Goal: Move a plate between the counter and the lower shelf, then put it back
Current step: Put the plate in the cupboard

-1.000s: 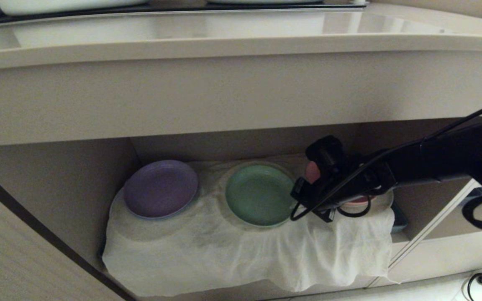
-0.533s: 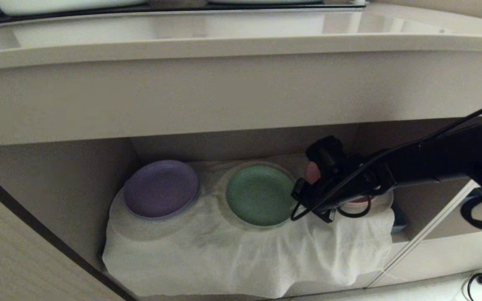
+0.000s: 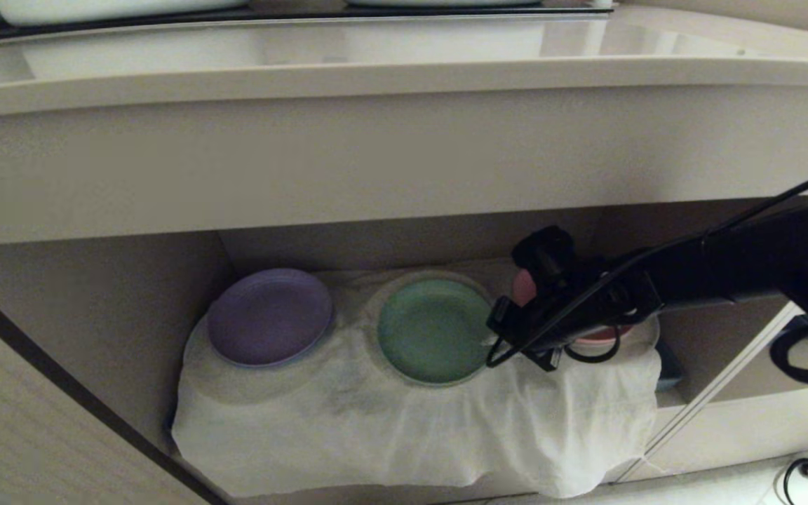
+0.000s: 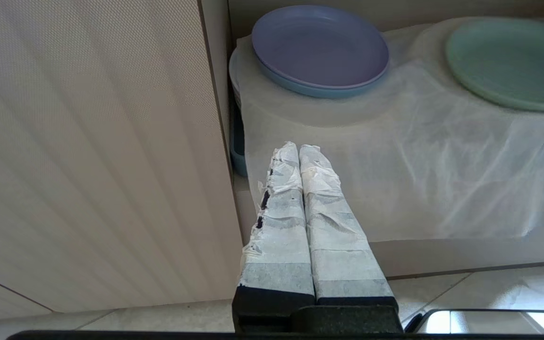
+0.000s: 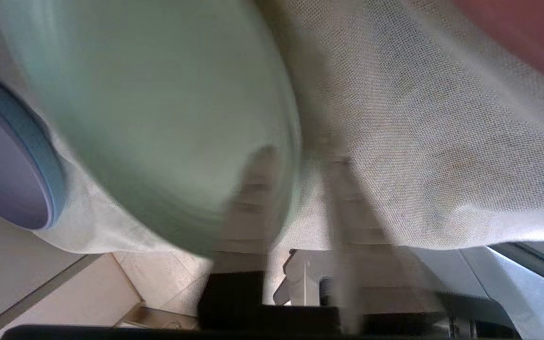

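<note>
1. Round mint-green matte plate (image 3: 435, 330) lies on the white cloth (image 3: 404, 428) of the lower shelf (image 3: 95, 308), between purple plate (image 3: 268, 315) and pink plate (image 3: 524, 286).
2. Right hand (image 5: 295, 156) at its rim, fingers apart, one either side.
3. Left hand (image 4: 299, 150) shut, before the shelf.

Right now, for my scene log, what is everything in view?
plate: 1, mint green, on the white cloth, middle of the lower shelf
purple plate: 1, on a blue one, left on the shelf
pink plate: 1, right, mostly behind the arm
white cloth: 1, draped over the shelf floor
counter: 1, beige, above the shelf
right gripper: 1, black, jaws parted astride the green plate's right rim
left gripper: 1, white-taped fingers together, outside the shelf's left front
</note>
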